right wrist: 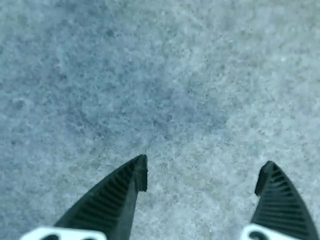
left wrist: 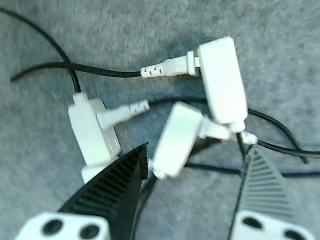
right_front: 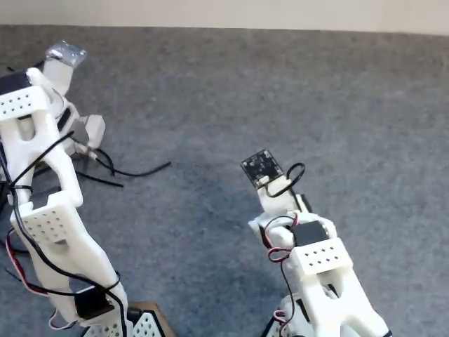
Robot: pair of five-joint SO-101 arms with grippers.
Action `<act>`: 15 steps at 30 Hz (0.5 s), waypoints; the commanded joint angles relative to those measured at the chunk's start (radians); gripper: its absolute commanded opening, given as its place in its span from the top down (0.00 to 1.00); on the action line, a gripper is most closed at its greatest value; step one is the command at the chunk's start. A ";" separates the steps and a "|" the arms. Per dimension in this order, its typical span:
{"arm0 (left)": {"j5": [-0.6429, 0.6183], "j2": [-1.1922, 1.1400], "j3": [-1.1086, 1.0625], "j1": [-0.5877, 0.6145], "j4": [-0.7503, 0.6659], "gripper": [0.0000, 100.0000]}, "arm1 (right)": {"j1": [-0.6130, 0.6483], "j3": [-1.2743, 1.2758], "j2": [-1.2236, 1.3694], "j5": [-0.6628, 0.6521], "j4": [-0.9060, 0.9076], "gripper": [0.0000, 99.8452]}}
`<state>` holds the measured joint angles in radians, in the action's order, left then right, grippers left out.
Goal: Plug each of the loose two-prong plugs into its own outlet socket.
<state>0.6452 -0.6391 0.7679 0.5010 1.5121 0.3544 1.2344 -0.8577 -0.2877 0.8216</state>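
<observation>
The left gripper [left wrist: 197,150] hangs wide open with nothing held, one finger on each side of the middle white block [left wrist: 175,137], which lies tilted on the grey carpet [left wrist: 280,30]. To grasp it well, I judge it should close squarely across the block's flat sides, clear of the black cords [left wrist: 105,72] around and beneath it, so the prongs stay aligned for insertion. Just beside it lie a left white block [left wrist: 92,132] and an upper white block [left wrist: 222,82], each met by a ribbed white plug [left wrist: 167,69]. The right gripper [right wrist: 205,162] is equally spread, empty, above the carpet. No label or writing is legible on any piece
</observation>
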 commanded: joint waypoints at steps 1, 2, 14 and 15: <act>-0.069 0.016 0.186 -0.035 0.130 0.75 | -0.002 -0.010 -0.027 0.011 -0.012 0.81; -0.095 0.016 0.243 -0.041 0.166 0.77 | -0.004 -0.010 -0.027 0.011 -0.012 0.87; -0.298 0.197 0.338 -0.114 0.264 0.90 | -0.071 -0.174 -0.257 0.012 0.205 1.00; -0.299 0.240 0.295 -0.116 0.264 0.90 | -0.082 -0.186 -0.314 0.012 0.229 1.00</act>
<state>0.3567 -0.5347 1.1270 0.4104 1.7683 0.3053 1.1347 -1.0265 -0.2846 0.9874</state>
